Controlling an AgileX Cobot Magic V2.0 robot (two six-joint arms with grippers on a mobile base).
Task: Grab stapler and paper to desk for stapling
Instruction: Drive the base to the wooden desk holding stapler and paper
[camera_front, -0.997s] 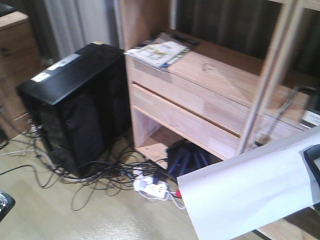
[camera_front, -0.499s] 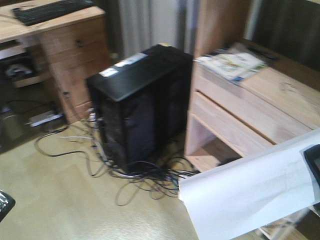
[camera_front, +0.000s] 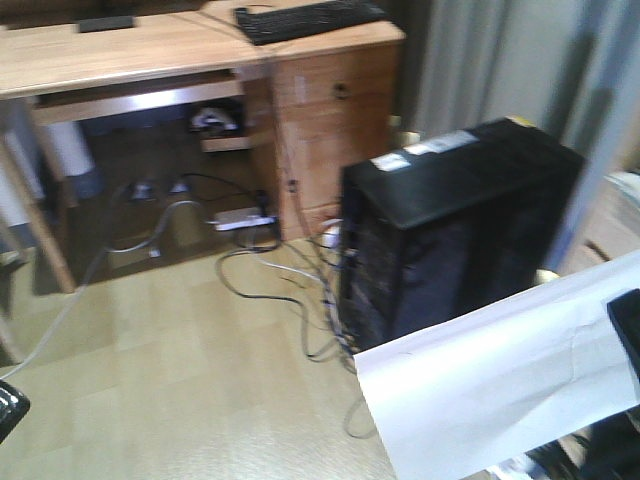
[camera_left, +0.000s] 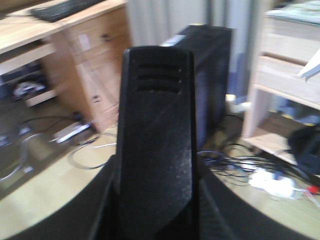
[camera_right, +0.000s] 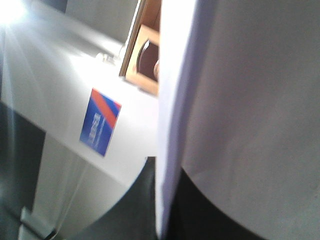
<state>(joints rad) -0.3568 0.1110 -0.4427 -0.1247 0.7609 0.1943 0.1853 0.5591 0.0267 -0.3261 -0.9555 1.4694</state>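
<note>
Stapler (camera_left: 155, 140), paper (camera_front: 490, 390) held; tower (camera_front: 450, 220), cables (camera_front: 290, 280) beside desk (camera_front: 130, 55)

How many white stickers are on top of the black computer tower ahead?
2. Both are on top of the black computer tower: a small white sticker near its front left corner and a longer white sticker just behind it. The view is blurry, so fainter ones may be missed.

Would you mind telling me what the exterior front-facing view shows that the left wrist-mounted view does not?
Only the front view shows the paper spread wide, held at the right tool. Only the left wrist view shows a ridged black object up close and the shelving unit's lower compartment. Both show the desk, its keyboard, the black computer tower and floor cables.
</note>
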